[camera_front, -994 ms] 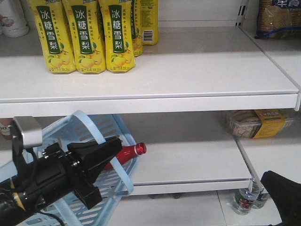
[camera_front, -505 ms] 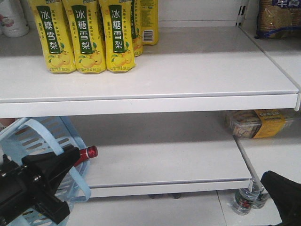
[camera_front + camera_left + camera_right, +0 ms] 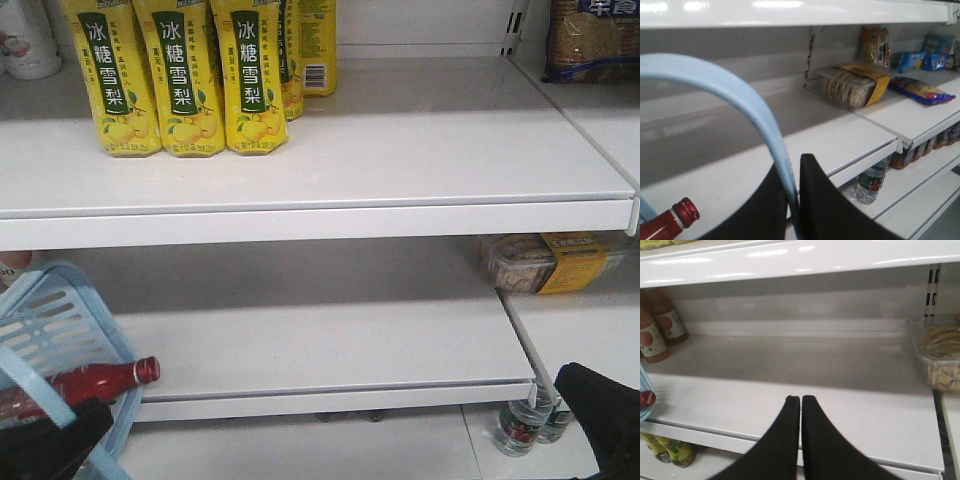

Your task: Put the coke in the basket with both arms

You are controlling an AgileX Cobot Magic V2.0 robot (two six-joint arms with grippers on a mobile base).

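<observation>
Between the fingers of the left end effector [image 3: 794, 172] runs the pale blue handle [image 3: 740, 95] of the basket [image 3: 50, 320]; the fingers are clamped on that strip, so the basket hangs from this arm. Just above and ahead of that end effector, seen from the front, the coke [image 3: 95, 383] lies on its side inside the basket, body on the slotted wall and red cap poking over the rim toward the shelf [image 3: 330, 350]. The right end effector [image 3: 800, 399] has its fingers pressed together on nothing, with bare shelf ahead of it and the basket's corner far off to its left.

Judging by this, the coke is in and the step in hand is carrying the basket clear. To do it well, the left arm should keep the handle pinched firmly and move smoothly. The basket is tilted and the coke's neck overhangs the rim, so a jerk could roll it out. Levelling the basket would help. The rim should also stay clear of the shelf edge.

Against the front view a second ago, the basket and left end effector have slid well left and down. Only a dark corner of the arm is in frame, and its camera box is gone from view. The coke has travelled with the basket and lies flatter. The right arm [image 3: 600, 410] has not shifted.
</observation>
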